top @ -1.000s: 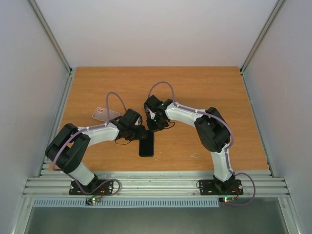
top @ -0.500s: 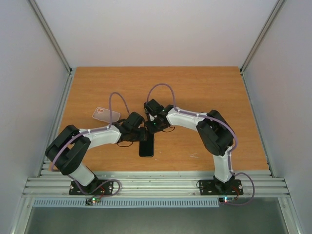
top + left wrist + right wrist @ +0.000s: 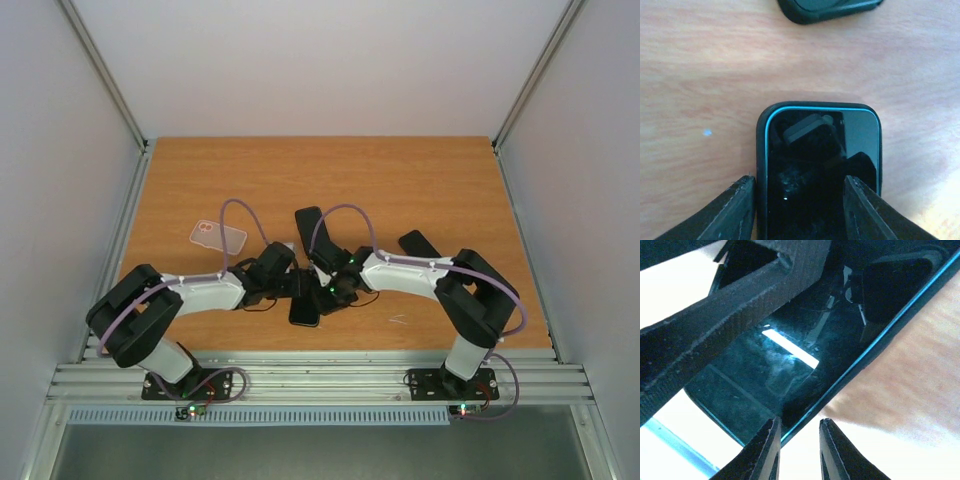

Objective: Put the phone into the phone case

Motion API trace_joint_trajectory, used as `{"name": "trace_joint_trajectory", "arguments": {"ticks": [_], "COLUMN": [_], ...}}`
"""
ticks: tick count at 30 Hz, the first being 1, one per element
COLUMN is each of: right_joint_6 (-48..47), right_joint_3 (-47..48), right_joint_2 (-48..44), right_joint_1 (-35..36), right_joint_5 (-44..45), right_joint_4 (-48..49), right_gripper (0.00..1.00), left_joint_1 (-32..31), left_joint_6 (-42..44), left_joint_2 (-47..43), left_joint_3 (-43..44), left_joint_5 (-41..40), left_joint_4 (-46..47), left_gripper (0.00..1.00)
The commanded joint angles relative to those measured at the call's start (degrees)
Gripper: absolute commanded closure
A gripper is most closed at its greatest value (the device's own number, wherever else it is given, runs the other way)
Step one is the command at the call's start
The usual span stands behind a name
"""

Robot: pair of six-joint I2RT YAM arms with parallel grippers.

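Observation:
The black phone (image 3: 304, 307) with a thin blue rim lies flat on the wooden table (image 3: 430, 180), near its front edge. My left gripper (image 3: 296, 287) is open over the phone's far end. In the left wrist view the phone (image 3: 815, 165) fills the bottom; the gripper (image 3: 799, 200) has its left finger beside the phone's left edge and its right finger over the screen. My right gripper (image 3: 324, 292) comes in from the right. In the right wrist view it (image 3: 799, 445) is narrowly open at the phone's (image 3: 765, 370) long edge, holding nothing. A clear phone case (image 3: 218, 236) lies far left.
Two flat black cases lie on the table, one (image 3: 308, 224) just behind the grippers and one (image 3: 420, 243) to the right. The first shows at the top of the left wrist view (image 3: 830, 7). The two grippers are very close together.
My right arm has swung down and nearer, uncovering the two black cases, and its gripper has come to the phone. My left gripper moved nearer over the phone, which shifted slightly.

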Motion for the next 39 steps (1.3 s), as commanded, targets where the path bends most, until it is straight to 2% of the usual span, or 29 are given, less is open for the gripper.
{"name": "trace_joint_trajectory", "arguments": {"ticks": [1, 7, 12, 17, 25, 30, 35, 39], "right_joint_6": [5.77, 8.11, 9.01, 8.62, 8.1, 6.53, 5.56, 6.35], "right_joint_3": [-2.93, -4.56, -4.99, -3.09, -1.31, -4.92, -7.85, -10.34], "right_joint_2": [-3.25, -2.24, -0.7, 3.93, 11.09, 2.09, -6.68, -10.89], "right_joint_1": [1.87, 4.15, 5.64, 7.36, 8.45, 8.72, 8.67, 8.7], "right_joint_5": [-2.16, -0.38, 2.98, 8.88, 15.03, 14.17, 10.21, 8.57], "right_joint_4": [3.47, 4.54, 2.23, -2.76, -6.0, 0.79, 6.44, 10.97], "right_gripper": [0.76, 0.76, 0.76, 0.76, 0.8, 0.8, 0.77, 0.72], "left_joint_1": [-2.04, -2.09, -2.09, -2.03, -1.98, -0.37, 5.73, 7.76], "left_joint_6": [-5.63, -6.99, -7.31, -6.87, -6.63, -4.52, 1.07, 4.65], "left_joint_2": [2.92, -2.35, -6.88, -10.91, -14.69, -14.5, -12.63, -9.2], "left_joint_3": [-8.7, -10.68, -11.59, -11.8, -11.9, -8.74, -3.44, 1.03], "left_joint_5": [9.87, 8.75, 6.46, 4.58, 1.5, 0.92, 6.02, 9.7], "left_joint_4": [-8.26, -9.01, -11.87, -15.06, -18.81, -21.07, -21.19, -21.06], "left_gripper": [0.5, 0.49, 0.43, 0.39, 0.38, 0.39, 0.43, 0.45]}}
